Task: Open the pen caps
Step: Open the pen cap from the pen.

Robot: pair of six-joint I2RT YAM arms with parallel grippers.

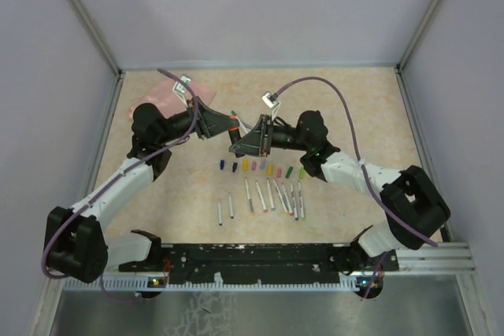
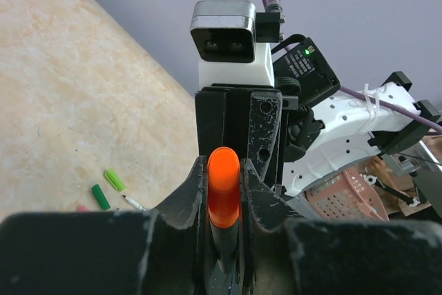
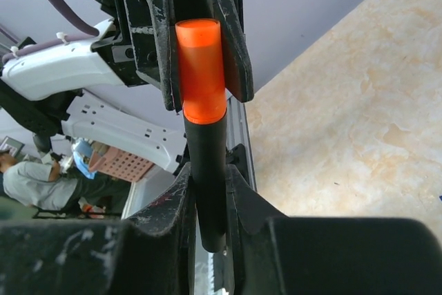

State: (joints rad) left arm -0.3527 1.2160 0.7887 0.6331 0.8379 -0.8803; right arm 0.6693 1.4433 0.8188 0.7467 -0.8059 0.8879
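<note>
One pen is held between both arms, upper centre of the top view. The left gripper (image 2: pixel 222 191) has its jaws clamped on the orange cap (image 3: pixel 200 67), and the right gripper (image 3: pixel 210 191) pinches the dark barrel (image 3: pixel 205 164). Uncapping is the step in hand, so the next move likely calls for a straight pull apart along the pen; other caps (image 1: pixel 260 167) lie in a row on the table (image 1: pixel 354 116) at mid-frame.

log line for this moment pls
step: pull cap | left gripper: shut on orange cap | right gripper: shut on pen barrel | orange cap not yet off

Robot lab (grey-panelled test enclosure (image 1: pixel 252 5))
</note>
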